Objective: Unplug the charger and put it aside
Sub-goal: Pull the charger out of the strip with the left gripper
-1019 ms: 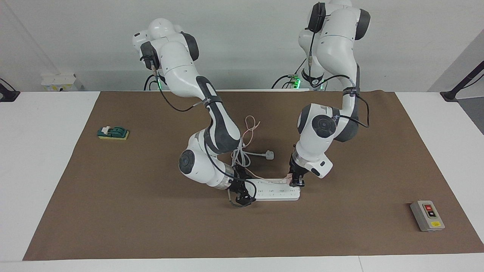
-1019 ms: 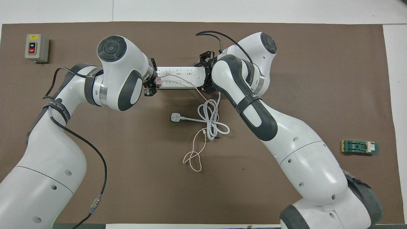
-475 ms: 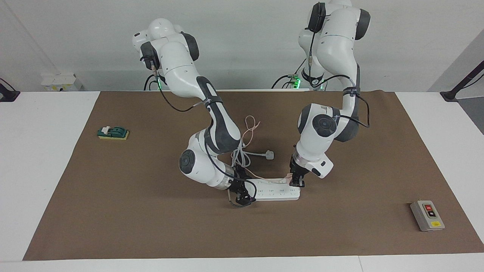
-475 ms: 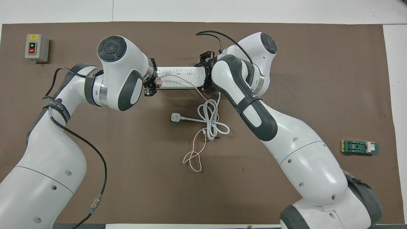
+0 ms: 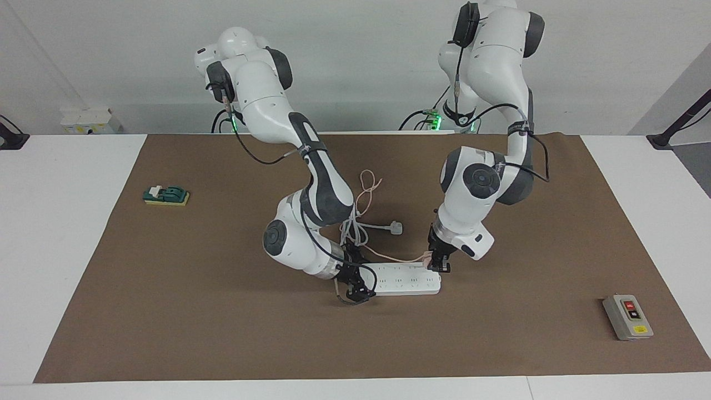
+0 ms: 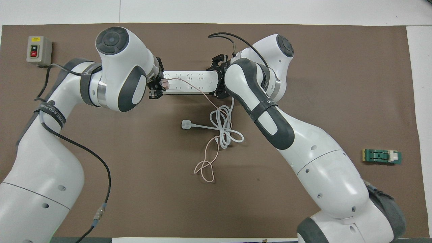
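The pale-pink charger (image 5: 427, 257) is held in my left gripper (image 5: 439, 266), just above the end of the white power strip (image 5: 402, 280) that lies toward the left arm's end of the table. In the overhead view the charger (image 6: 165, 82) sits at the left gripper (image 6: 157, 87), off the strip's (image 6: 189, 81) end. Its thin pink cable (image 6: 206, 158) runs over the strip to a loop nearer the robots. My right gripper (image 5: 355, 290) (image 6: 218, 79) is clamped across the strip's other end.
A white three-pin plug (image 6: 186, 124) with a coiled white cord (image 6: 224, 128) lies nearer the robots than the strip. A grey switch box (image 5: 627, 316) stands toward the left arm's end. A green block (image 5: 166, 195) lies toward the right arm's end.
My left gripper has risen with the charger, lifting it off the strip. The pink cable has pulled tauter. The right gripper has stayed put.
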{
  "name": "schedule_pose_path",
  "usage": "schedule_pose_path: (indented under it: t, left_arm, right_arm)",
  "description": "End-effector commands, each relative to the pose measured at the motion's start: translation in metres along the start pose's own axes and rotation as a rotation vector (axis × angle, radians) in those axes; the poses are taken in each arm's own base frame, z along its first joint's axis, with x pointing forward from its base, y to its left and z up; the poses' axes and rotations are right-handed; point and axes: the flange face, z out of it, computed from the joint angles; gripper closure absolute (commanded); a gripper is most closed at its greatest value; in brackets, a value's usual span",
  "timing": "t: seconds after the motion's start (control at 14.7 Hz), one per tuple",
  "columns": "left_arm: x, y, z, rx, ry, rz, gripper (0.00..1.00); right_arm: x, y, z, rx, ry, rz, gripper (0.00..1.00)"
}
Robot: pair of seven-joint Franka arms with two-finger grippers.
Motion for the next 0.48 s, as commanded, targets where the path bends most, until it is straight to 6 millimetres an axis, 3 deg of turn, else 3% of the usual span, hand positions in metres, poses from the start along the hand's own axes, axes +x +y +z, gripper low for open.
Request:
schedule_pose_path:
  t: [0.0, 0.14, 0.2, 0.27, 0.34, 0.41]
  left_arm:
    - [0.02, -0.009, -0.048, 0.011, 0.015, 0.031, 1.0]
    - [0.06, -0.015, -0.081, 0.038, 0.016, 0.089, 1.0]
    - [0.079, -0.019, -0.092, 0.054, 0.011, 0.142, 1.0]
    - [0.103, -0.022, -0.094, 0.08, 0.008, 0.194, 1.0]
    - [0.134, -0.024, -0.099, 0.087, 0.003, 0.236, 1.0]
    - [0.173, -0.028, -0.104, 0.092, -0.007, 0.304, 1.0]
  right_arm:
    - [0.0, -0.002, 0.007, 0.012, 0.017, -0.032, 0.52]
    - [0.001, -0.001, 0.007, 0.01, 0.021, -0.033, 0.51]
    - [0.001, -0.001, 0.006, 0.008, 0.019, -0.025, 0.44]
    - [-0.002, -0.001, 0.003, 0.007, 0.017, -0.022, 0.32]
    - [-0.008, -0.003, -0.004, 0.018, 0.009, -0.017, 0.07]
    - [-0.013, -0.006, -0.023, 0.033, 0.002, 0.011, 0.0]
